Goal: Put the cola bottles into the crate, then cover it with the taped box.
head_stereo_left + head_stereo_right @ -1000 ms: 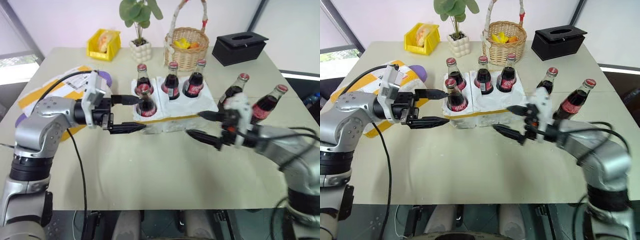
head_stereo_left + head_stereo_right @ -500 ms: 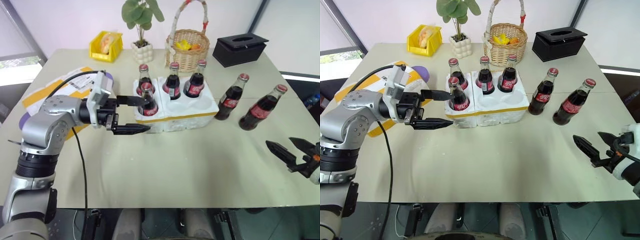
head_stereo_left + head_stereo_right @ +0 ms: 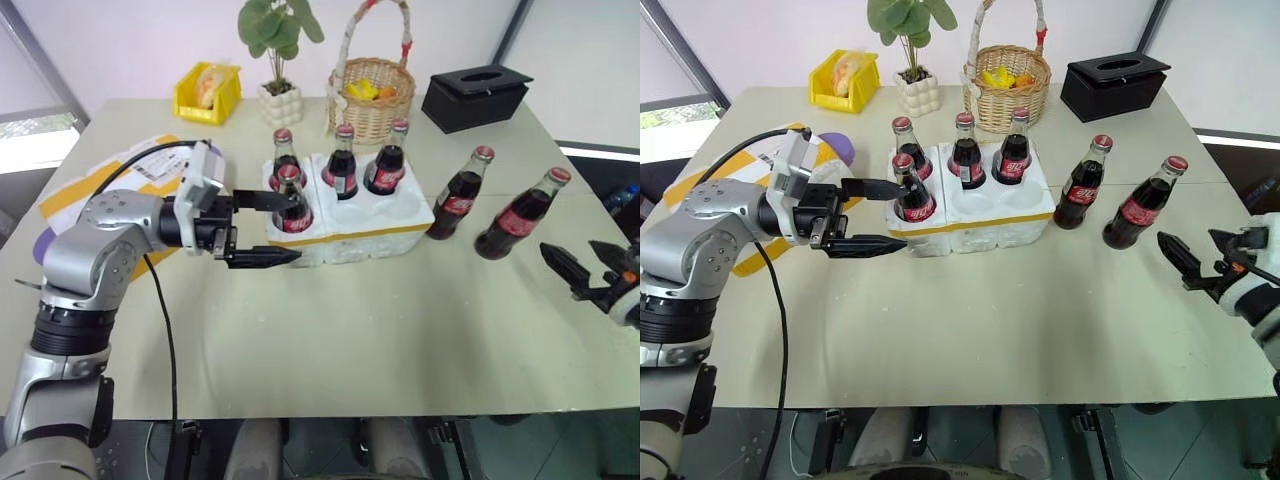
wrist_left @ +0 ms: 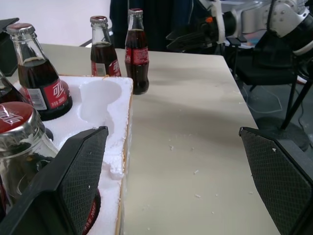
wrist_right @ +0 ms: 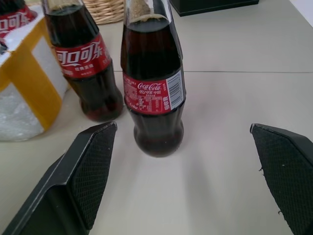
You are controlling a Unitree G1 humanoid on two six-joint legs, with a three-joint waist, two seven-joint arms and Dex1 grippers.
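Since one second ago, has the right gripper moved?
Yes. The right gripper swung rightward, from in front of the crate to beyond the two loose bottles.

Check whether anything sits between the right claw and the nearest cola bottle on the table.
Nothing visible does. The right claw is open, with bare table between it and the nearest cola bottle; the other loose bottle stands beyond, toward the crate.

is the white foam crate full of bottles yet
Not full. The low white foam crate holds four red-capped cola bottles, two front holes sit empty, and two bottles stand on the table.
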